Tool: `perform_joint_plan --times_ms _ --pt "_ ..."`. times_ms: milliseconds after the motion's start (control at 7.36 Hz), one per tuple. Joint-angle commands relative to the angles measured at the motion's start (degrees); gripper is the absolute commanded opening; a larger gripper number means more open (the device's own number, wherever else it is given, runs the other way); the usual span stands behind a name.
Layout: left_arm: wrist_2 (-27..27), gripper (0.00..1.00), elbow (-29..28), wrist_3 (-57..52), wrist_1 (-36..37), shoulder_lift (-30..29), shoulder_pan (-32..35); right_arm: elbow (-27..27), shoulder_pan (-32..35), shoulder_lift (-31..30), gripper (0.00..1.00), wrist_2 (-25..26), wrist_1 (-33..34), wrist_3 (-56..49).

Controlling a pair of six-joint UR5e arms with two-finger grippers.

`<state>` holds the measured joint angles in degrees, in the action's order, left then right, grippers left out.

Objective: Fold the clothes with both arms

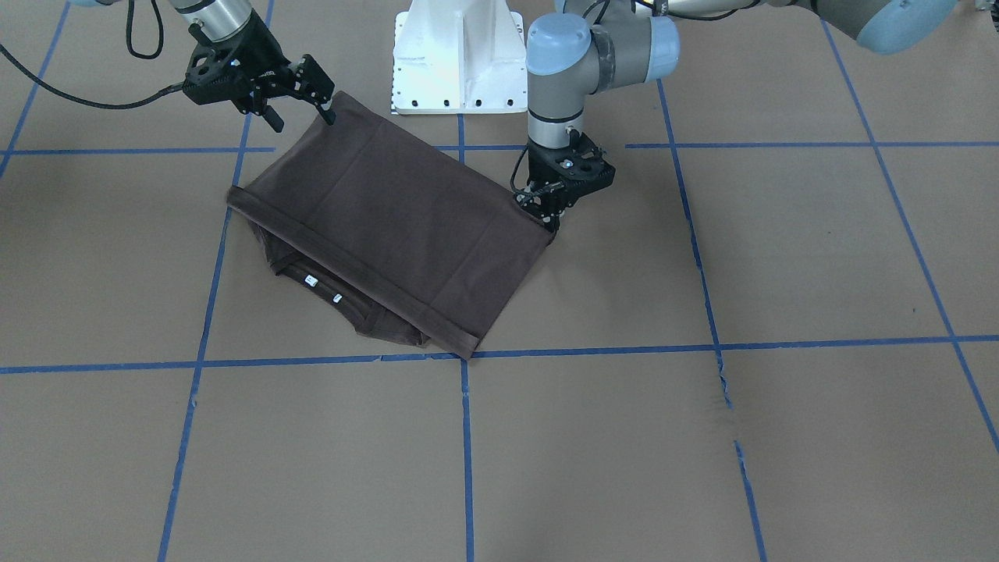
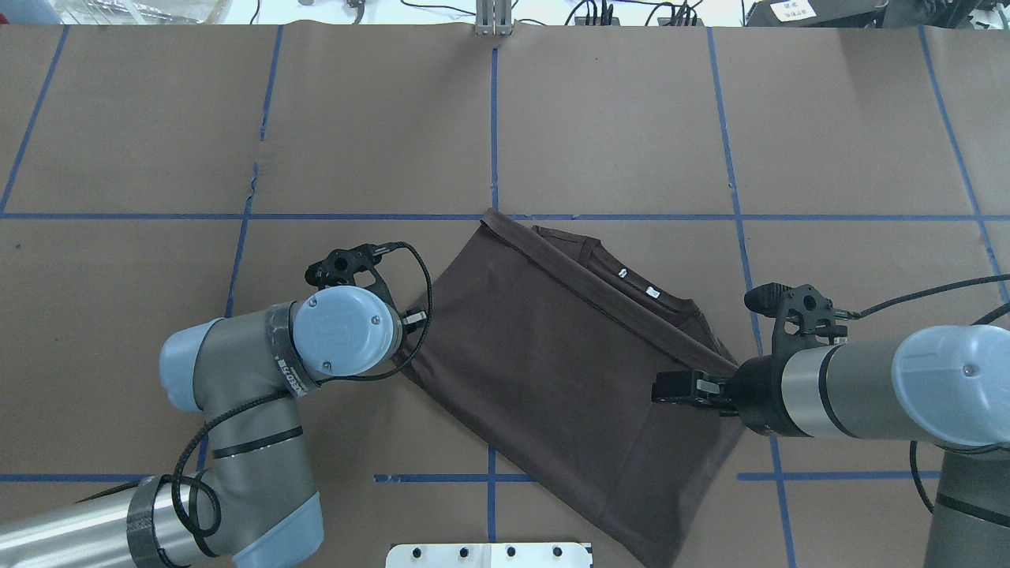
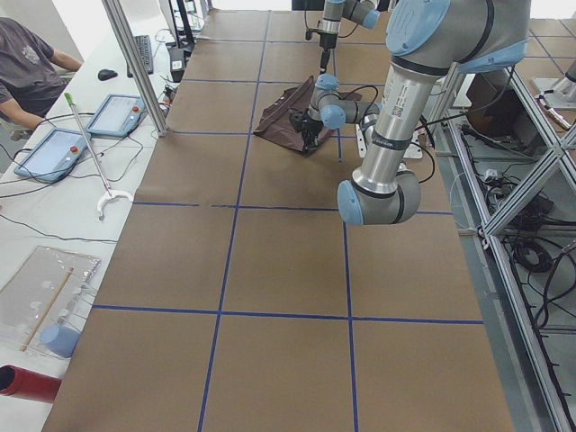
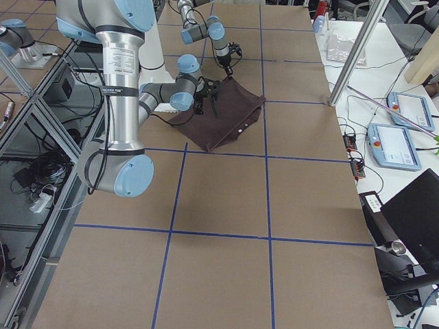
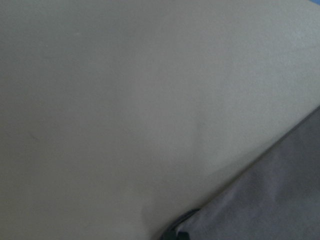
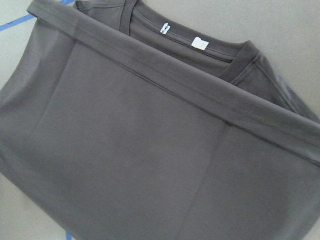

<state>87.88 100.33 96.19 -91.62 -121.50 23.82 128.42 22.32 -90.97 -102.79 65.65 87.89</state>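
Dark brown short-sleeved T-shirt (image 6: pixel 150 150) fabric fills the right wrist view. The stitched hem band (image 6: pixel 175 95) lies doubled up across the body, just short of the ribbed collar (image 6: pixel 235 62) and the two small white neck tags (image 6: pixel 200 43). I locate the garment flat on the brown paper-covered table (image 1: pixel 702 437), skewed to the blue tape grid lines (image 1: pixel 467 437), in front of the white pedestal base (image 1: pixel 459 58) and between the two arms. The right gripper (image 1: pixel 301 117) stands with its jaws apart and nothing between them, its fingertips well above the shirt. The left gripper (image 1: pixel 549 221) points down at a folded corner of the shirt, and it is closed on the cloth. I judge the step in hand to be turning the shirt straight by this one corner with the left gripper. To do it well, I would take both layers at the corner, keep the left wrist level, hold the folded edge taut, and turn it square to the grid lines so that the cloth does not bunch. The overhead view hides the left gripper beneath its wrist joint, but the front-facing view and both side views show it. The left wrist view gives blurred paper and one shirt edge. The right wrist view shows the tags clearly but none of its own fingers.
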Motion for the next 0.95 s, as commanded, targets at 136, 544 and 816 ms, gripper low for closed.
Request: perform_joint_plan --times_ms 136,544,816 --pt "-4.12 0.0 -15.96 -13.45 -13.18 -4.85 10.34 -0.36 -0.26 0.09 1.0 0.13 0.09 0.0" --pt "-4.12 0.0 -40.42 -18.22 -28.05 -19.62 15.2 -2.9 -0.35 2.55 1.0 0.31 0.09 0.09" --pt "-4.12 0.0 -50.62 -20.25 -35.7 -24.99 15.3 -4.58 -0.35 4.3 1.0 0.4 0.09 0.09"
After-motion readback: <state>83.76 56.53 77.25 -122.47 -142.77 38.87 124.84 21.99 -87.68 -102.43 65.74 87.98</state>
